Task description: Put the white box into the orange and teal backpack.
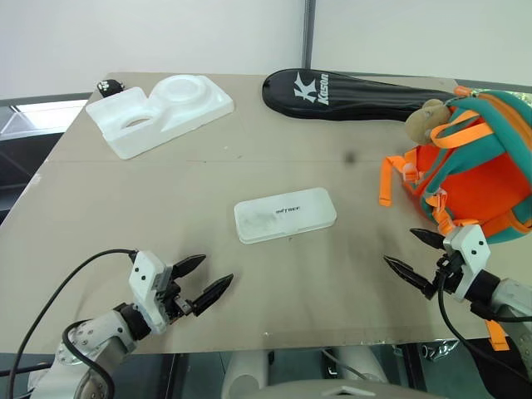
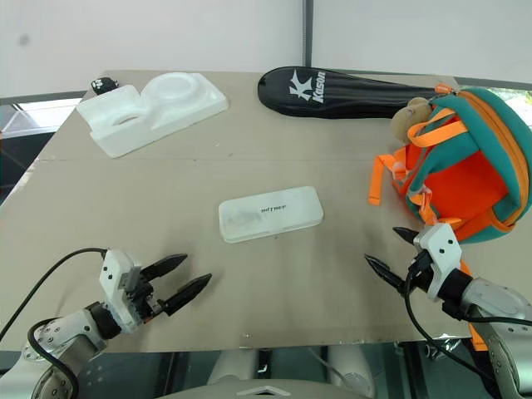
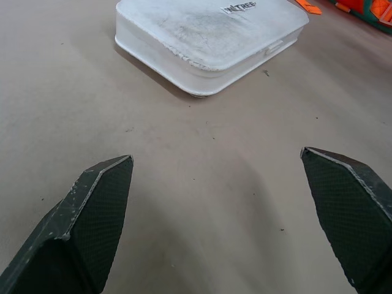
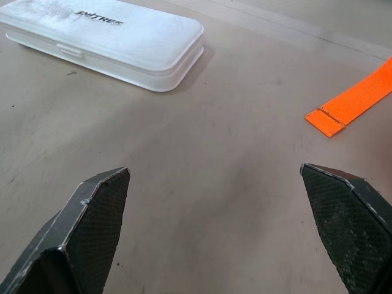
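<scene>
Left eye view: I see a tan table (image 1: 125, 216); white box (image 1: 284, 214) lies beyond both spread-open grippers, left gripper (image 1: 203, 280) and right gripper (image 1: 409, 253).

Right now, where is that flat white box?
The white box lies flat mid-table in the left eye view, between both open grippers, left of the orange and teal backpack.

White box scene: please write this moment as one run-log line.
flat white plastic box: on table, untouched | teal and orange fabric backpack: right side | left end effector: open | right end effector: open
</scene>
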Controlling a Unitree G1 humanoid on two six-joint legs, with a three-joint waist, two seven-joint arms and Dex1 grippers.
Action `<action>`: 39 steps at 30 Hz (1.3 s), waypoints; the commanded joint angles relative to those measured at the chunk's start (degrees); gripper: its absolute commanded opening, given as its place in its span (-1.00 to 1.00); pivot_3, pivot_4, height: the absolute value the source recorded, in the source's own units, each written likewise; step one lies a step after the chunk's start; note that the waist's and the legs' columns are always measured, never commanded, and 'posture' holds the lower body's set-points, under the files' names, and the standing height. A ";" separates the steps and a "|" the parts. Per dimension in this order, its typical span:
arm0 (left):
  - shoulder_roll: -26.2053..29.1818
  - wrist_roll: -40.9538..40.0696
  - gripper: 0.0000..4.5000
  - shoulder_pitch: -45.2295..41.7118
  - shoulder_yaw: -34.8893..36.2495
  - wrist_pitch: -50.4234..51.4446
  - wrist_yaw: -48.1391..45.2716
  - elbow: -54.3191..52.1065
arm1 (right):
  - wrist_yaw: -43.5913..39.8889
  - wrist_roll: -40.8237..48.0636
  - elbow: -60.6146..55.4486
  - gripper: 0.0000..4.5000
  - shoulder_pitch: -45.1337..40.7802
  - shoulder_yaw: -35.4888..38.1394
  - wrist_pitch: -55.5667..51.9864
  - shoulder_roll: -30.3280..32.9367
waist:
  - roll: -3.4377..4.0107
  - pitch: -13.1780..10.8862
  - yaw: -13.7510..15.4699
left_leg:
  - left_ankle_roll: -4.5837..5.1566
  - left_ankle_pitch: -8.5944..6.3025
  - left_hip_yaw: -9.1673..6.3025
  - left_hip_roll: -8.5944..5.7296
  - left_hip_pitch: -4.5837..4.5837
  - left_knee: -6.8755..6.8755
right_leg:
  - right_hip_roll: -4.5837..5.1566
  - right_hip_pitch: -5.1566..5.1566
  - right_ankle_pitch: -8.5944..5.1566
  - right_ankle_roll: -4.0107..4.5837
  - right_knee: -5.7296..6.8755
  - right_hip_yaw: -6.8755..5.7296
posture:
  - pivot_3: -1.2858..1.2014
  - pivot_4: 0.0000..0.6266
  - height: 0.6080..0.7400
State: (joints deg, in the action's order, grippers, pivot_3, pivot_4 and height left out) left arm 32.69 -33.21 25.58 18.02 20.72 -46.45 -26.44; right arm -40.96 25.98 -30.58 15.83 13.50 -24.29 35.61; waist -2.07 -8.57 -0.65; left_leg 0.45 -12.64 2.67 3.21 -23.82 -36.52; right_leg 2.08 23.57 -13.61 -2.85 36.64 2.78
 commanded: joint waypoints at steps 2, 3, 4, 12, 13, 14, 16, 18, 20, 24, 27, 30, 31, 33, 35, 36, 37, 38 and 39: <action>-1.50 -4.07 1.00 -2.79 3.14 2.91 5.22 -2.40 | 4.25 3.27 -3.19 0.96 -8.02 -3.07 -7.47 -0.88 | -0.01 -0.01 -0.34 | 0.00 0.00 -0.01 0.01 0.03 0.00 | 0.00 -0.01 0.00 -0.01 0.01 0.00 | 0.03 -0.52 1.00; -2.05 -4.82 1.00 -3.85 3.53 4.28 7.25 -2.62 | 5.50 3.98 -3.47 0.96 -10.90 -4.72 -10.46 -1.23 | -0.01 -0.02 -0.46 | 0.00 0.00 0.05 0.04 0.03 -0.05 | -0.05 0.00 0.02 -0.02 0.07 0.10 | 0.03 -0.52 1.00; -2.62 -5.23 1.00 -4.60 3.83 5.13 8.77 -2.89 | 6.51 4.32 -3.40 0.96 -13.00 -5.96 -12.92 -1.51 | -0.01 -0.01 -0.32 | 0.01 0.01 0.02 0.07 0.04 -0.11 | -0.08 0.01 0.03 -0.02 0.12 0.13 | 0.03 -0.52 1.00; -5.37 -11.01 0.15 -10.34 4.98 14.33 21.11 -4.49 | 15.68 -2.04 8.01 0.12 -28.57 -14.57 -17.95 -8.14 | -0.18 0.11 -0.04 | 0.01 0.01 -0.03 0.00 -0.07 -0.16 | -0.10 -0.01 0.06 0.05 0.13 0.09 | 0.03 -0.52 1.00; -5.71 -10.65 -0.06 -11.90 4.54 15.62 23.61 -4.23 | 17.65 -4.01 10.51 -0.07 -30.83 -15.71 -17.38 -9.70 | -0.18 0.11 -0.08 | 0.01 0.01 -0.03 -0.01 -0.06 -0.16 | -0.11 0.00 0.06 0.05 0.13 0.09 | 0.03 -0.52 1.00; -6.47 -10.61 -0.30 -13.63 4.44 16.87 26.53 -3.87 | 19.76 -6.28 13.01 -0.31 -32.98 -16.84 -16.66 -11.16 | -0.18 0.11 -0.07 | 0.01 0.01 -0.03 -0.02 -0.06 -0.16 | -0.12 0.00 0.07 0.04 0.15 0.10 | 0.03 -0.52 1.00; -6.86 -7.43 -0.76 -16.36 2.54 18.43 30.82 -3.06 | 22.10 -9.98 17.09 -0.75 -36.45 -19.40 -15.37 -13.52 | -0.18 0.11 -0.04 | 0.01 0.01 -0.06 -0.02 -0.04 -0.17 | -0.14 -0.01 0.08 0.04 0.20 0.10 | 0.03 -0.52 1.00; -6.64 -2.18 -0.79 -18.82 -1.20 19.84 34.58 -2.18 | 23.23 -13.02 20.73 -0.98 -39.01 -21.99 -14.83 -15.26 | -0.17 0.11 -0.06 | 0.01 0.02 -0.08 -0.03 -0.04 -0.19 | -0.17 -0.02 0.10 0.00 0.21 0.10 | 0.03 -0.52 1.00; -7.93 0.15 -0.79 -22.06 -4.61 21.83 37.71 -1.44 | 23.51 -15.52 24.55 -0.98 -41.28 -24.35 -14.13 -16.67 | -0.17 0.11 -0.04 | 0.01 0.02 -0.09 -0.05 -0.04 -0.18 | -0.18 -0.04 0.15 -0.09 0.21 0.12 | 0.03 -0.52 1.00; -8.19 3.47 -0.79 -26.35 -10.84 25.21 38.47 -0.38 | 20.31 -15.51 25.42 -0.98 -42.30 -26.33 -14.99 -18.12 | -0.17 0.11 -0.06 | 0.01 0.02 -0.08 -0.07 -0.09 -0.18 | -0.18 -0.04 0.21 -0.19 0.17 0.13 | 0.03 -0.52 1.00; -6.46 6.01 -0.79 -28.82 -14.19 23.98 35.34 1.01 | 16.61 -13.01 20.31 -0.98 -39.22 -26.34 -18.50 -16.80 | -0.17 0.11 -0.06 | 0.00 0.01 -0.09 -0.06 -0.10 -0.12 | -0.17 -0.01 0.21 -0.20 0.19 0.12 | 0.03 -0.52 1.00; -4.54 7.65 -0.79 -30.35 -16.23 21.96 31.59 2.11 | 15.56 -9.99 15.04 -0.98 -36.37 -23.93 -23.16 -16.12 | -0.13 0.09 0.08 | 0.00 0.01 -0.23 -0.06 -0.08 -0.01 | -0.18 -0.01 0.19 -0.16 0.19 -0.03 | 0.03 -0.52 1.00; -4.71 7.78 -0.79 -31.20 -16.14 22.16 31.30 2.80 | 15.00 -8.85 12.73 -0.98 -35.26 -23.07 -24.73 -15.54 | -0.13 0.09 0.02 | 0.00 0.01 -0.22 -0.06 -0.09 0.00 | -0.18 0.00 0.20 -0.17 0.19 -0.02 | 0.03 -0.52 1.00; -3.80 9.04 -0.79 -32.42 -17.03 21.37 29.24 3.86 | 14.57 -7.55 8.69 -0.98 -33.27 -21.81 -26.91 -14.36 | -0.14 0.09 0.01 | 0.00 0.01 -0.19 -0.06 -0.09 0.00 | -0.17 0.00 0.20 -0.17 0.19 0.01 | 0.03 -0.52 1.00; -3.54 9.59 -0.79 -32.73 -17.13 20.90 28.07 4.41 | 15.56 -7.68 7.30 -0.98 -32.46 -21.14 -27.92 -14.09 | -0.14 0.09 -0.04 | 0.00 0.01 -0.18 -0.06 -0.09 -0.02 | -0.16 -0.01 0.20 -0.17 0.18 0.02 | 0.03 -0.52 1.00; -3.75 9.64 -0.79 -32.68 -16.44 20.66 27.92 4.75 | 16.46 -8.38 7.44 -0.98 -32.32 -20.90 -27.71 -14.16 | -0.14 0.09 -0.16 | 0.00 0.02 -0.16 -0.07 -0.08 -0.02 | -0.16 -0.01 0.20 -0.17 0.18 0.04 | 0.03 -0.52 1.00; -4.21 7.80 -0.79 -32.26 -14.32 21.23 27.17 4.86 | 17.52 -9.26 7.92 -0.98 -32.22 -20.42 -27.42 -14.19 | -0.14 0.09 -0.27 | 0.00 0.02 -0.15 -0.06 -0.07 -0.03 | -0.17 0.00 0.20 -0.17 0.18 0.04 | 0.03 -0.52 1.00; -3.25 6.61 -0.68 -31.16 -11.82 21.64 25.81 4.86 | 18.18 -9.95 8.49 -1.00 -32.08 -19.85 -27.08 -13.88 | -0.14 0.09 -0.28 | 0.00 0.02 -0.13 -0.06 -0.05 -0.03 | -0.17 0.00 0.20 -0.17 0.18 0.06 | 0.03 -0.52 1.00; -2.37 4.82 -0.56 -30.21 -9.29 22.07 23.94 4.80 | 18.57 -10.60 8.90 -1.00 -31.97 -19.48 -26.71 -13.36 | -0.14 0.09 -0.35 | 0.00 0.02 -0.13 -0.06 -0.04 -0.03 | -0.17 0.00 0.19 -0.16 0.19 0.06 | 0.03 -0.52 1.00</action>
State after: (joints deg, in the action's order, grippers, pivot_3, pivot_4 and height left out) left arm 28.93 -25.59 -5.48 4.44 43.07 -19.70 -20.32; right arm -23.13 16.13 -20.19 -16.08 -7.79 -52.19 21.66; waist -2.21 -8.48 -1.00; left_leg 0.45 -12.62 2.55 3.17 -23.86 -36.55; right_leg 1.90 23.58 -13.43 -3.00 36.83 2.84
